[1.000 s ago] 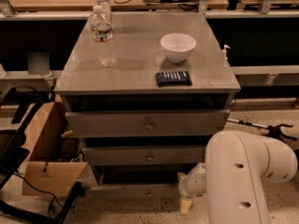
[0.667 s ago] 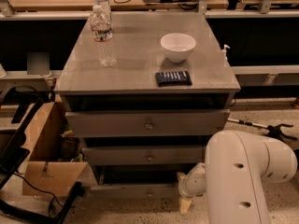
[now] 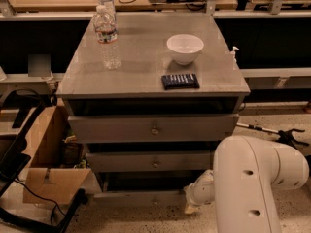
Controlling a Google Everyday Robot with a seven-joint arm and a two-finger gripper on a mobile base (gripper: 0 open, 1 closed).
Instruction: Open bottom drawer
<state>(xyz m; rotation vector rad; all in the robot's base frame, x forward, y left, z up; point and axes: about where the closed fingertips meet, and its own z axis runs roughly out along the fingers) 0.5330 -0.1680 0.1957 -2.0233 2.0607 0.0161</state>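
Claw (image 3: 191, 207): low by the floor, touching or just beside the right end of the bottom drawer (image 3: 138, 198); grip state cannot be told. White arm (image 3: 248, 178): one, elbow bent in the foreground, reaching left. Drawer fronts: three, the bottom drawer lowest. Tabletop (image 3: 141, 76): two bottles (image 3: 108, 40), one white bowl (image 3: 184, 47), one dark packet (image 3: 180, 81).

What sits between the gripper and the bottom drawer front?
In the camera view, nothing: the gripper sits low, right beside the right end of the bottom drawer. Whether they touch cannot be told.
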